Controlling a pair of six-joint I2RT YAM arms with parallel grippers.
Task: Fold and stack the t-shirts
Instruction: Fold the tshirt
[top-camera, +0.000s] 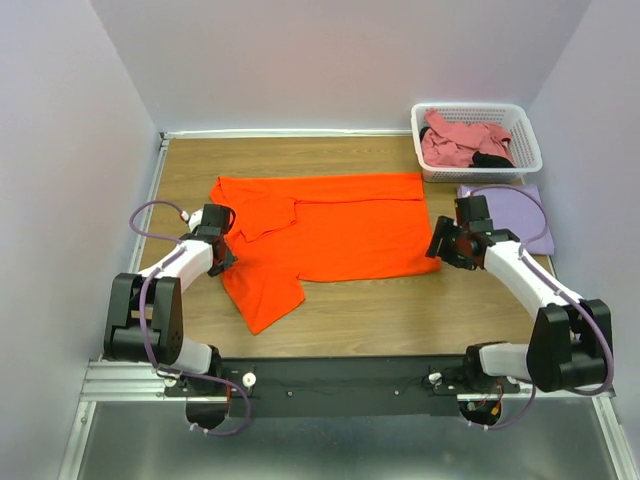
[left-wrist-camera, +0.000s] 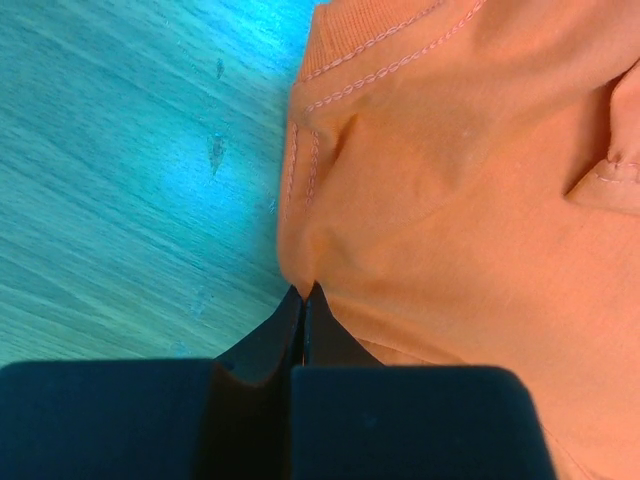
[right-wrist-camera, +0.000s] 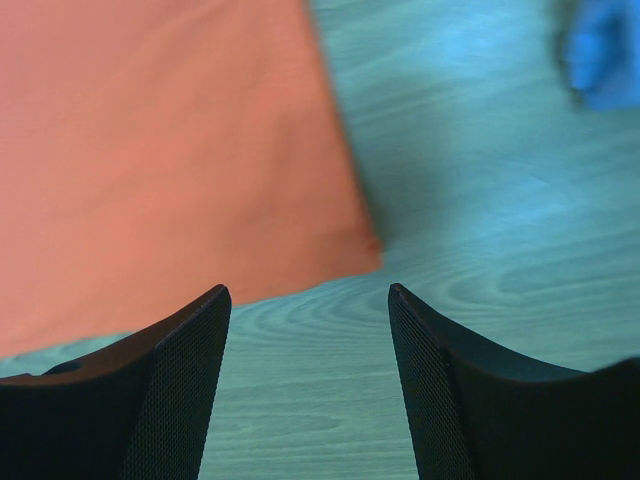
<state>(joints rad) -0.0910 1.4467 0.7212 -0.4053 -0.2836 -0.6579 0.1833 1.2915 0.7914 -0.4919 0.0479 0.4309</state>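
on wood, rumpled orange t-shirt (top-camera: 330, 235)

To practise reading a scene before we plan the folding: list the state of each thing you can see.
basket: upright
orange t-shirt: spread out, mostly flat
lavender t-shirt: folded, beside basket
pink t-shirt: crumpled in basket
black cloth: bunched in basket
left fingers: shut on orange t-shirt edge
right fingers: open, empty

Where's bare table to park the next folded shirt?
Near strip of wooden table between the bright orange t-shirt and the black base rail; also the far-left corner behind it. Crowded far right: white lattice basket, pale lavender t-shirt, open right gripper.
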